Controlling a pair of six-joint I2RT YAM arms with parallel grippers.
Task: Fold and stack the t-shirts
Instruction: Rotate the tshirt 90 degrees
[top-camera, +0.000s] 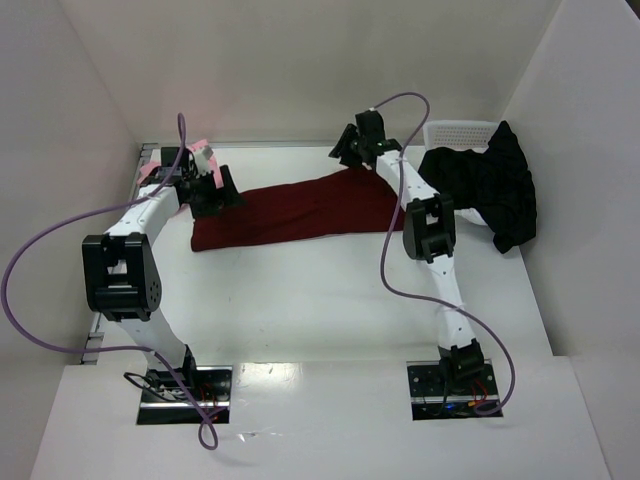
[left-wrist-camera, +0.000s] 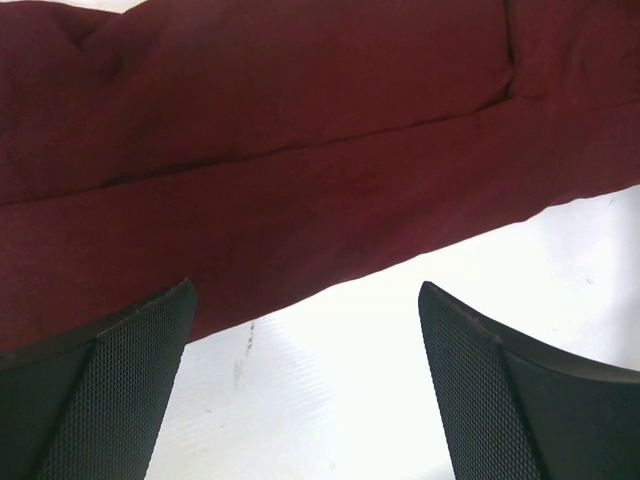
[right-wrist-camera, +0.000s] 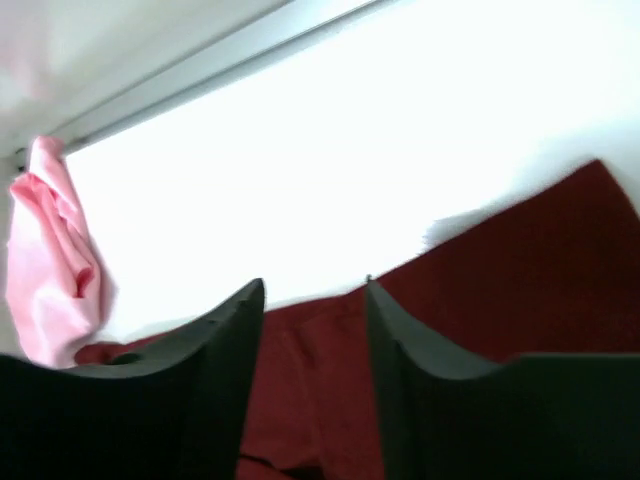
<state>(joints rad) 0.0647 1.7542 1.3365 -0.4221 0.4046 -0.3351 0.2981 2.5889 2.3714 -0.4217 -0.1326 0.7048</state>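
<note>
Two claws gaped empty — left claw (left-wrist-camera: 305, 295) wide, right claw (right-wrist-camera: 315, 285) narrowly; a one-layer pinch could unfold the maroon shirt (top-camera: 300, 210).

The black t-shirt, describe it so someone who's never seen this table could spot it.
Start at the white table and go to its far right corner, where a white mesh basket stands. The black t-shirt lies crumpled over that basket's near side. Unlike the maroon t-shirt spread flat mid-table, it is bunched and black.

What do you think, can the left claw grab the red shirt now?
Probably yes. The left claw is open right at the red shirt's edge, and nothing sits between them.
</note>
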